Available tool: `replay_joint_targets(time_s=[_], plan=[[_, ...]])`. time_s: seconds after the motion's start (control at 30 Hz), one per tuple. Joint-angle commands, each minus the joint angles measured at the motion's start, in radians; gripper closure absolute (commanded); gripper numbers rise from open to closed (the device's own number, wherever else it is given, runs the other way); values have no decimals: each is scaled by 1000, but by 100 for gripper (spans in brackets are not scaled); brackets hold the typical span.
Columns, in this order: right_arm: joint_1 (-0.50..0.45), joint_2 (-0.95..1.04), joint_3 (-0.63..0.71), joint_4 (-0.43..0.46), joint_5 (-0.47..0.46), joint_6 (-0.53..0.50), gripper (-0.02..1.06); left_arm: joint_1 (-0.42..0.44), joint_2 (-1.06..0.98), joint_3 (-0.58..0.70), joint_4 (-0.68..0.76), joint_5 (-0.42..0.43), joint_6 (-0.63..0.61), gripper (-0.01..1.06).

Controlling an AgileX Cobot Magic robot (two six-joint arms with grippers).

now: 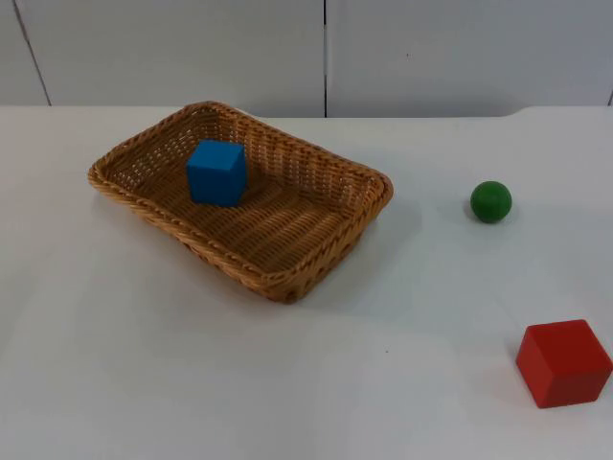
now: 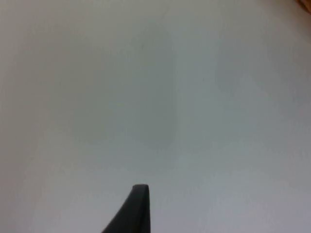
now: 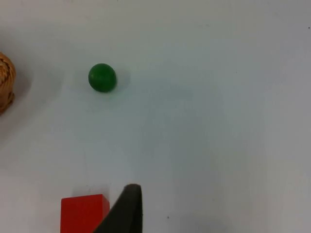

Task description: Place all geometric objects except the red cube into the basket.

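A wicker basket (image 1: 287, 273) sits at the left-centre of the white table (image 1: 144, 383), set askew, with a blue cube (image 1: 216, 172) already resting inside it toward its far-left end. To the right, well apart from the basket, a green ball (image 1: 490, 201) lies on the bare top; nearer and further right stands the red cube (image 1: 564, 363), which is to stay out. The left gripper (image 2: 138, 194) hangs over bare table just beside the basket, a sliver of weave at the edge of its wrist view, and is moving slowly. The right gripper (image 3: 129, 194) hangs above the right side of the table, its fingertip just beside the red cube (image 3: 84, 212), with the green ball (image 3: 102, 77) lying ahead of it toward the basket (image 3: 6, 82). Whether either gripper's fingers are parted or closed cannot be told. The ball looks the only piece left to move, and the right arm is judged the nearer to it
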Motion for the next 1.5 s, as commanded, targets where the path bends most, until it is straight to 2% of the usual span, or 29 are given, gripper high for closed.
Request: replay_joint_targets(time_s=[0.0,0.1,0.27,0.4,0.53,0.6,0.67,0.77,0.8,0.83,1.0,1.03,1.17,1.47], plan=[[-4,-3,-3,8,-16,-14,-1,4,-8,6,6,-13,-13,3],[-4,2,-5,13,-16,-57,-1,4,-8,6,0,-6,-15,1],[-4,81,-28,38,-18,-68,-1,4,-8,6,7,-4,-15,0],[1,238,-87,40,-23,-73,-1,4,-8,6,7,-4,-15,0],[83,462,-182,28,-47,-77,-1,4,-8,6,5,-9,-15,0],[98,493,-197,28,-58,-77,-1,4,-8,6,5,-11,-15,0],[165,640,-276,28,-109,-77,-1,4,-8,6,1,-11,-15,0],[219,803,-382,22,-105,-77,-1,4,-8,6,1,-9,-15,0],[219,803,-382,22,-105,-77,-1,4,-8,6,1,-9,-15,0],[243,889,-455,0,-105,-77,-1,4,-8,6,1,-9,-15,0],[289,1158,-688,0,-115,-57,-1,4,-8,6,1,-9,-15,0],[289,1158,-688,0,-115,-57,-1,4,-8,6,1,-9,-15,0],[291,1323,-825,0,-149,-27,-1,4,-8,6,8,-15,-15,0],[288,1475,-913,-66,-198,11,-1,4,-8,6,9,-25,-13,0]])
